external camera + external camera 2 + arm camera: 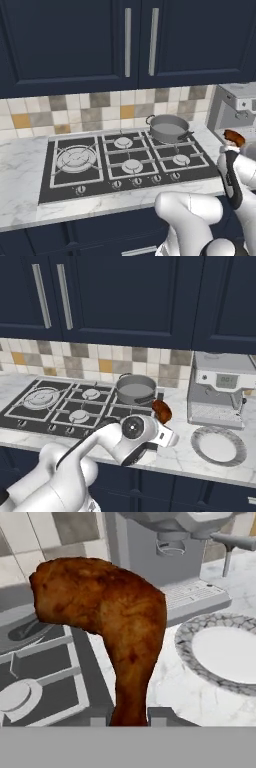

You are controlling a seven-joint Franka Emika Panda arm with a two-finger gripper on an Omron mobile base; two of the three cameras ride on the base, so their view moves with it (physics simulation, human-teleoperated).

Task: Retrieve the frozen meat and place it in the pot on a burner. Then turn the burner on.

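Grey steel pot (136,389) sits empty while the gripper (129,716) clamps the frozen meat (107,617).

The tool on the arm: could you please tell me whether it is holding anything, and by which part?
The tool is shut on the frozen meat, pinching its narrow lower end between the fingertips.

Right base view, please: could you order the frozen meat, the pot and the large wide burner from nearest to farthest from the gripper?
1. Frozen meat, held in the gripper.
2. Pot, just beyond, back-right burner.
3. Large wide burner, far left of the cooktop.
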